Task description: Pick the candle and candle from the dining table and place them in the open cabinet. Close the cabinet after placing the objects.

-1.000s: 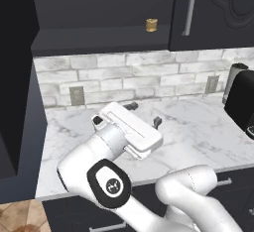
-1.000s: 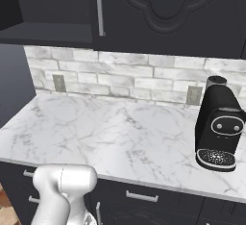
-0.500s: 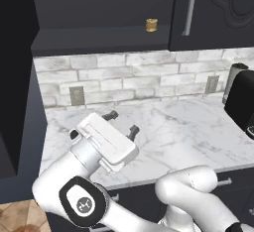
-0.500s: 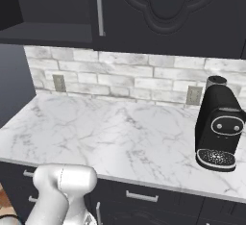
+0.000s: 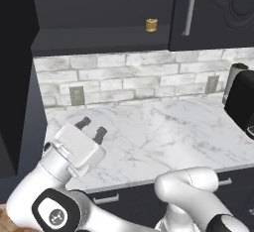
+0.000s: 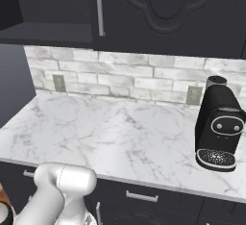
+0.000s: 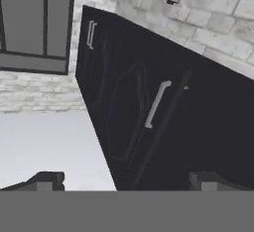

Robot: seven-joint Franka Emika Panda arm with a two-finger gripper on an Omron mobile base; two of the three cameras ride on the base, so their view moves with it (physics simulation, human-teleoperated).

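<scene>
The short golden-tan candle (image 5: 151, 25) stands on the shelf of the open dark wall cabinet (image 5: 99, 37); a tiny golden speck (image 7: 186, 87) in the hand view may be the same candle. The cabinet's right door (image 5: 218, 8) is shut, with its silver handle (image 5: 187, 8) upright. Its left door (image 5: 15, 77) hangs open at the far left. My gripper (image 5: 91, 128) is low over the counter's left end, well below the shelf, open and empty. In the hand view its fingertips (image 7: 47, 180) stand wide apart. The cream candle on its candlestick and the dining table are out of view.
A black coffee machine (image 6: 218, 128) stands at the right on the marble counter (image 5: 163, 137), which is backed by white brick (image 5: 124, 77). Low dark drawers (image 6: 144, 197) run under the counter. My arm (image 6: 62, 185) fills the lower left of the right base view.
My hand has swung left and down, from over the middle of the counter to its left end. The candle on the shelf and the doors have not moved.
</scene>
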